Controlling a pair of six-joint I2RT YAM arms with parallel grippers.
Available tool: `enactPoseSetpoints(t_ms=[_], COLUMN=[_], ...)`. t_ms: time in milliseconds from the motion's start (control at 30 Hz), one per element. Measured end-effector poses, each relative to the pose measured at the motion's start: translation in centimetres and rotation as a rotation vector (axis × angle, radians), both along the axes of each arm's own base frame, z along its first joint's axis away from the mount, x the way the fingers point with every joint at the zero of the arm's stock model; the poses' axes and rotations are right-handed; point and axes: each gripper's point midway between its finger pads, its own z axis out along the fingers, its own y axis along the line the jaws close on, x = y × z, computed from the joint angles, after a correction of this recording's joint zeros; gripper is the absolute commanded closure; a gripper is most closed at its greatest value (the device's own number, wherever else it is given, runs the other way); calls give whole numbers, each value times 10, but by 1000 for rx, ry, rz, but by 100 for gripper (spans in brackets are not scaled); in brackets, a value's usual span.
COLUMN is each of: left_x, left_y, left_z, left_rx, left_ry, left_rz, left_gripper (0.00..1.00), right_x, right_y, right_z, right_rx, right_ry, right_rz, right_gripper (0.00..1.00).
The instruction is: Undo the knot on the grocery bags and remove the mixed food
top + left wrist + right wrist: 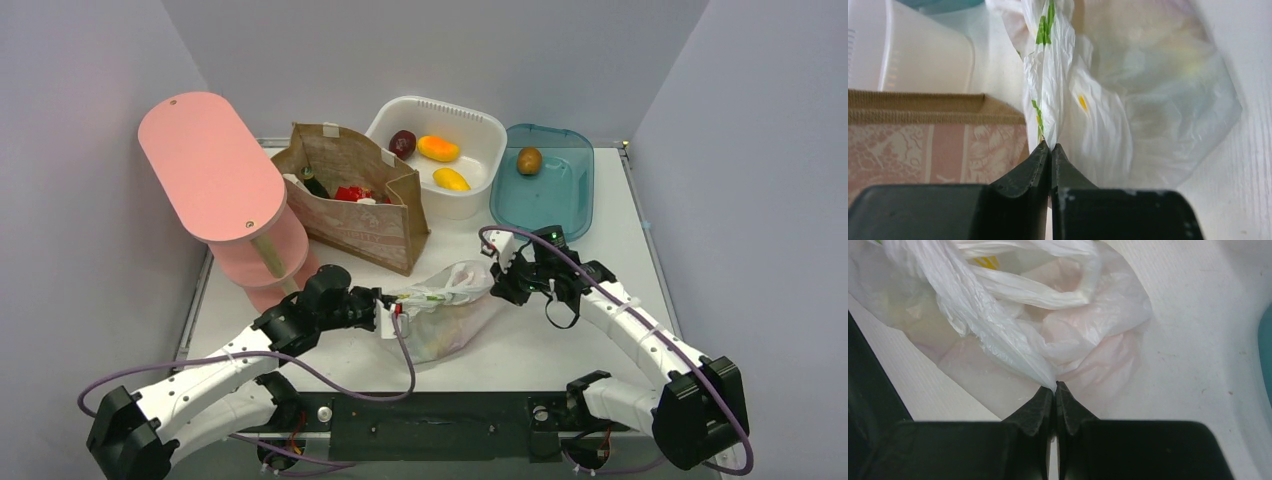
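Note:
A translucent white grocery bag (447, 312) with green and yellow marks lies on the table between my grippers. My left gripper (388, 312) is shut on its twisted handle (1048, 75) at the bag's left side. My right gripper (497, 275) is shut on another handle strand (998, 335) at the bag's right side. The bag (1088, 335) is pulled between the two, its top gathered. Something pale peach shows dimly through the plastic; the food inside is otherwise hidden. A brown paper bag (352, 200) holds red and dark items.
A pink two-tier stand (225, 185) is at the left. A white tub (478, 135) at the back holds a dark red fruit and two orange-yellow fruits. A teal tray (560, 195) holds a brown fruit (529, 160). The paper bag (923, 135) is close to my left gripper.

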Motion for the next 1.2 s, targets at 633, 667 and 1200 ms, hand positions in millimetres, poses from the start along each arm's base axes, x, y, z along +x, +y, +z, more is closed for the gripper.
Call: enactPoseSetpoints(t_ms=[633,667,1200], left_x=[-28,-28,-22], left_y=[-38,-42,-43], left_z=[18,18,-25], left_rx=[0,0,69], left_ry=[72,73,107], left_rz=[-129,-136,-117], left_gripper=[59,60,89], right_x=[-18,-18,-41], right_y=[21,26,45], right_z=[42,43,36], right_rx=[54,65,9], right_ry=[-10,-10,-1], right_rz=[87,97,286], right_gripper=[27,27,27])
